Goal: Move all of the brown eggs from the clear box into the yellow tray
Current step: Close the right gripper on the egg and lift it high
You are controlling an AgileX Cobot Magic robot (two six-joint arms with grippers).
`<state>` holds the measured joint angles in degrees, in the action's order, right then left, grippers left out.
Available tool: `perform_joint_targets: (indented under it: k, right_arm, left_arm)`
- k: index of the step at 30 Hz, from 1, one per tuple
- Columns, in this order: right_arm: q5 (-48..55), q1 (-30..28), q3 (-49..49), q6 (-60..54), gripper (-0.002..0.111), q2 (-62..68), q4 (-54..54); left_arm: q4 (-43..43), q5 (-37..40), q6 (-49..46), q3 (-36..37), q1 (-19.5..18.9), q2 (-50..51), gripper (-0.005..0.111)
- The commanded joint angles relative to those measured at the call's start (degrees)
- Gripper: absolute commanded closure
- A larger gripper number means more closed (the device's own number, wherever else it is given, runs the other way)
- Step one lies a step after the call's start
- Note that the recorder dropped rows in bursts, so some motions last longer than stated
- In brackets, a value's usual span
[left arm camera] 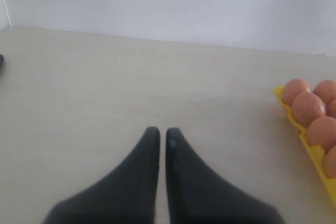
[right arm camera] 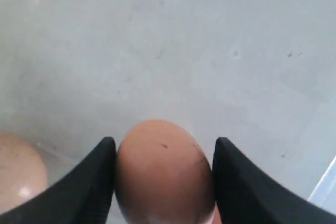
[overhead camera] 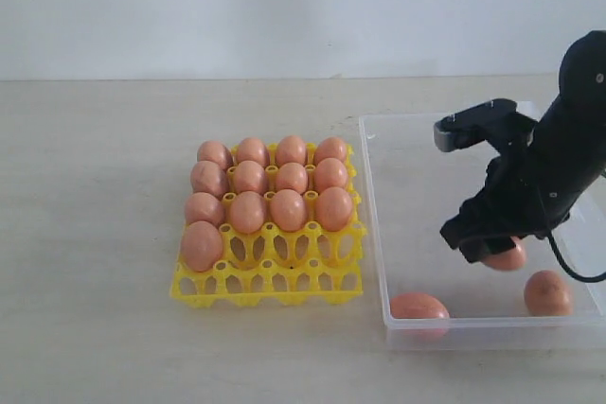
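Observation:
The yellow tray point(overhead camera: 268, 283) sits mid-table with several brown eggs point(overhead camera: 248, 212) in its back cups; its front cups are bare. To its right lies the clear box point(overhead camera: 371, 205). My right gripper point(overhead camera: 497, 248) reaches down into it and is shut on one brown egg point(overhead camera: 509, 256), which fills the gap between the black fingers point(right arm camera: 92, 182) in the right wrist view. Two more eggs lie in the box, at the front wall point(overhead camera: 418, 307) and the front right point(overhead camera: 547, 292). My left gripper point(left arm camera: 159, 130) is shut on nothing over bare table; the tray edge point(left arm camera: 315, 156) shows beside it.
The tabletop is pale wood with a white wall behind. The box's low walls surround the right gripper. A second egg point(right arm camera: 18, 174) lies close beside the held one. The left arm does not show in the exterior view.

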<state>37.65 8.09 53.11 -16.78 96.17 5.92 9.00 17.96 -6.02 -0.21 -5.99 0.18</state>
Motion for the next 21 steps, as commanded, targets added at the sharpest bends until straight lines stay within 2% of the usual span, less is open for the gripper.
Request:
perform_joint_targets:
  k: [1,7,14,18,21]
  right_arm:
    - [-3.99,-0.09,0.32,1.49,0.108,-2.96,-0.03]
    - [-16.17,-0.09,0.22,-0.84,0.108,-4.77,8.33]
    - [-35.55,-0.09,0.22,-18.80,0.108,-5.13,39.26]
    - [-49.84,-0.09,0.22,-17.64,0.108,-5.13,41.33]
    - [-65.44,-0.09,0.22,-9.22,0.108,-5.13,39.20]
  left_arm:
    - [0.03,0.01,-0.23,0.21,-0.05,-0.18,0.103]
    - [0.03,0.01,-0.23,0.21,-0.05,-0.18,0.103]
    - [0.03,0.01,-0.23,0.21,-0.05,-0.18,0.103]
    - [0.03,0.01,-0.23,0.21,-0.05,-0.18,0.103]
    - [0.03,0.01,-0.23,0.21,-0.05,-0.18,0.103]
